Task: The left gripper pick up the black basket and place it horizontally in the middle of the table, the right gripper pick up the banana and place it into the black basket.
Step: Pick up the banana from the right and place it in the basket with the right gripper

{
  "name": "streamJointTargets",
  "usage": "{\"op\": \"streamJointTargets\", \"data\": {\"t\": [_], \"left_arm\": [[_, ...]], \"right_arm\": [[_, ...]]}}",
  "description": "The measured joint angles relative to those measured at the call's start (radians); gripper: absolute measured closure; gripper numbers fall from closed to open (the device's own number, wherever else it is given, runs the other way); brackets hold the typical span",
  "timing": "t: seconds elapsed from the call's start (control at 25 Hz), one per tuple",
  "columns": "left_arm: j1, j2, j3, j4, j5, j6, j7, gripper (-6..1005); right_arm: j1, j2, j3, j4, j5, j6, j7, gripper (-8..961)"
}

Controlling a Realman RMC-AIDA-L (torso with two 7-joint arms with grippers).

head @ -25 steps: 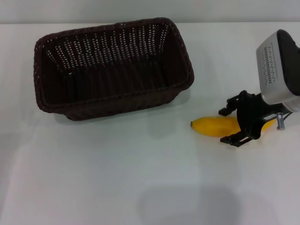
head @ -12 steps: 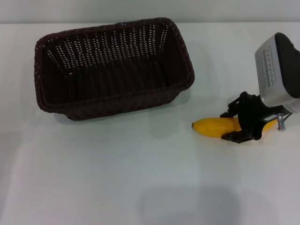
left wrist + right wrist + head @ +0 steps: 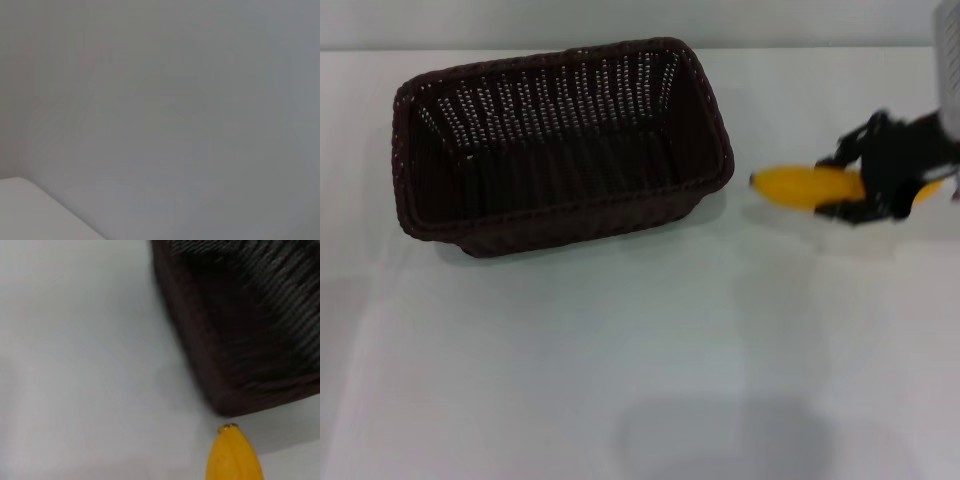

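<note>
Banana [image 3: 807,187] is hanging in the right gripper [image 3: 880,180], fingers pinching its middle, off the table [image 3: 620,350] to the right of the basket [image 3: 560,145]. Its long axis is running left-right, one end pointing at the basket. The head view and the right wrist view are showing that end [image 3: 233,455] near the basket's corner [image 3: 225,400]. Left gripper is not showing anywhere.

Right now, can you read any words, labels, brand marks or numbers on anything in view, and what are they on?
None. The black basket shows only plain weave, the banana in the right hand has no sticker showing, and the table is bare white. The left wrist view shows only blank grey surface.
</note>
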Motion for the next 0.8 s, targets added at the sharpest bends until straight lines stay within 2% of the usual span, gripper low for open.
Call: {"op": "streamJointTargets", "data": {"t": [0.2, 0.36, 0.52, 0.68, 0.8], "left_arm": [[0.000, 0.000, 0.000, 0.000, 0.000, 0.000, 0.000, 132], [0.000, 0.000, 0.000, 0.000, 0.000, 0.000, 0.000, 131], [-0.002, -0.002, 0.000, 0.000, 0.000, 0.000, 0.000, 131], [-0.010, -0.003, -0.001, -0.010, 0.000, 0.003, 0.007, 131], [-0.014, -0.003, -0.001, -0.014, 0.000, 0.016, 0.009, 131]], "right_arm": [[0.023, 0.006, 0.097, -0.091, 0.036, 0.009, 0.004, 455], [0.059, 0.009, 0.113, -0.039, 0.252, -0.065, 0.003, 441], [0.108, 0.009, 0.047, 0.125, 0.455, -0.132, -0.070, 426], [0.164, 0.015, -0.089, 0.329, 0.642, -0.232, -0.207, 412], [0.200, 0.017, -0.180, 0.418, 0.706, -0.295, -0.263, 402]]}}
